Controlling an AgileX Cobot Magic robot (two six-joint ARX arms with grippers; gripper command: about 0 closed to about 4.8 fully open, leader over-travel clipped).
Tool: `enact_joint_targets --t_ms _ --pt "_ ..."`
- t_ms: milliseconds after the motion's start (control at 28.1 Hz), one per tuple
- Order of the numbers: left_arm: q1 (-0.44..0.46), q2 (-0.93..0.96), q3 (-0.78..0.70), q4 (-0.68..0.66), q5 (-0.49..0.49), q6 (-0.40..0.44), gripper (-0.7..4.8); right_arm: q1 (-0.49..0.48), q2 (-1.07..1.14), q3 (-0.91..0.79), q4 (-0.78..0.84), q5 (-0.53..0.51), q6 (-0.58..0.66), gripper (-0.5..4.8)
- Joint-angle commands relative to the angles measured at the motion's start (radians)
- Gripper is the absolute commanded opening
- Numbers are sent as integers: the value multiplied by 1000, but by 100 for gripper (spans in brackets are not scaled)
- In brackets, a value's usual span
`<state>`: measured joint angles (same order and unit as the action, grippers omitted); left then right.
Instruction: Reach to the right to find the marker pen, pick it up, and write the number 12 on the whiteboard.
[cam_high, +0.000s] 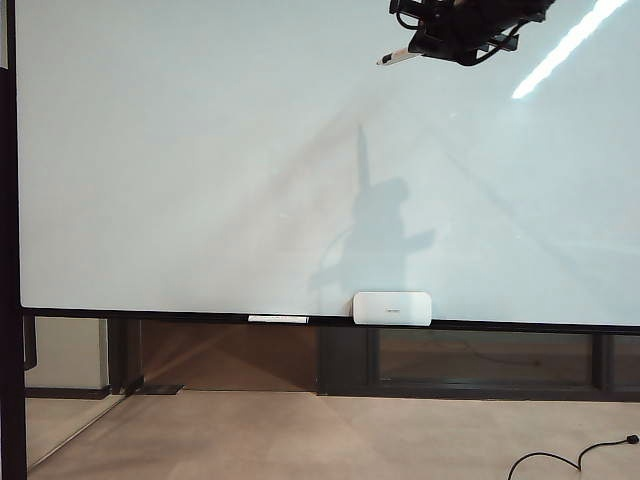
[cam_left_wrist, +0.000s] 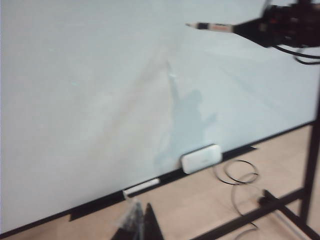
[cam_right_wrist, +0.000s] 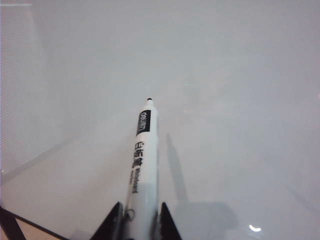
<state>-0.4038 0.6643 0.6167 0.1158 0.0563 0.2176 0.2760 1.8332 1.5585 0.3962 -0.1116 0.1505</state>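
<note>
The whiteboard (cam_high: 180, 170) fills most of the exterior view, its glossy face blank; no number 12 is in view on it. High at the upper right, my right gripper (cam_high: 440, 40) is shut on the marker pen (cam_high: 398, 56), whose dark tip points left. In the right wrist view the pen (cam_right_wrist: 142, 160) sticks out from between the fingers of the right gripper (cam_right_wrist: 141, 215) toward the board (cam_right_wrist: 240, 100), its tip off the surface. The left wrist view shows the pen (cam_left_wrist: 215, 27) and the right gripper (cam_left_wrist: 250, 29) from the side. My left gripper (cam_left_wrist: 142, 217) hangs shut and empty before the board.
A white rounded box (cam_high: 392, 308) and a long thin white bar (cam_high: 278, 319) rest on the board's dark bottom rail. A black cable (cam_high: 570, 460) lies on the floor at the right. The arm's shadow (cam_high: 385, 230) falls mid-board. Dark stand bars (cam_left_wrist: 280, 210) cross the floor.
</note>
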Motion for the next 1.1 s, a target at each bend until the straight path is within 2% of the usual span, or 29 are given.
enact_joint_targets --t_ms 36,214,320,498,676,854,1103 --pt "127 -1 48 -29 185 -54 -5 1 27 72 -37 -10 10 -2" --pt "335 4 104 -27 340 -108 -5 13 47 126 -41 -18 11 -2" --pt "393 15 135 -54 390 -121 -5 28 62 153 -43 -18 11 -2" --pt "356 40 146 -67 363 -117 -5 68 127 246 -62 -12 10 -2" --pt "272 50 146 -73 279 -92 -5 93 194 355 -86 10 3 -2" --pt "220 50 146 -74 282 -79 -5 94 248 449 -107 25 3 -2" --pt "215 50 147 -76 285 -79 -5 89 258 468 -63 63 -31 -1"
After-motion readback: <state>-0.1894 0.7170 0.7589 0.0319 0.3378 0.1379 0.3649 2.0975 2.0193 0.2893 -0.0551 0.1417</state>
